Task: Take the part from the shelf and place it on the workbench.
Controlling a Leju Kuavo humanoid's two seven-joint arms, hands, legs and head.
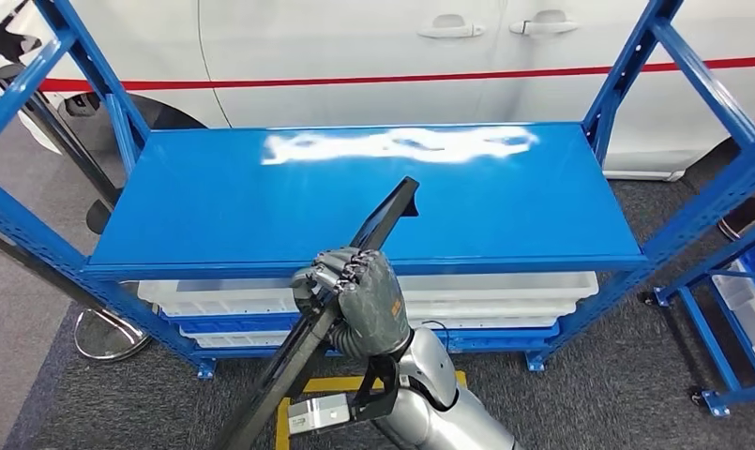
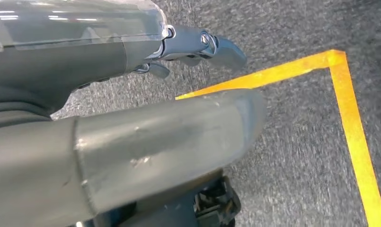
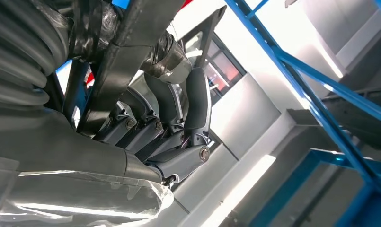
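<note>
The part (image 1: 385,217) is a long flat black strip. It stands tilted, its far end over the front middle of the blue shelf top (image 1: 523,206) and its near end out of the bottom of the head view. My right hand (image 1: 356,292) grips it about halfway along, just in front of the shelf's front edge. In the right wrist view the fingers (image 3: 167,120) wrap around the dark strip (image 3: 131,42). My left hand (image 2: 169,123) hangs over grey carpet with its thumb and a finger apart and nothing in it.
White bins (image 1: 490,291) sit on the lower levels of the blue shelf. A white car (image 1: 354,47) stands right behind it. A second blue rack (image 1: 734,281) is at the right, a round stand base (image 1: 111,333) at the left. Yellow floor tape (image 2: 354,123) marks the carpet.
</note>
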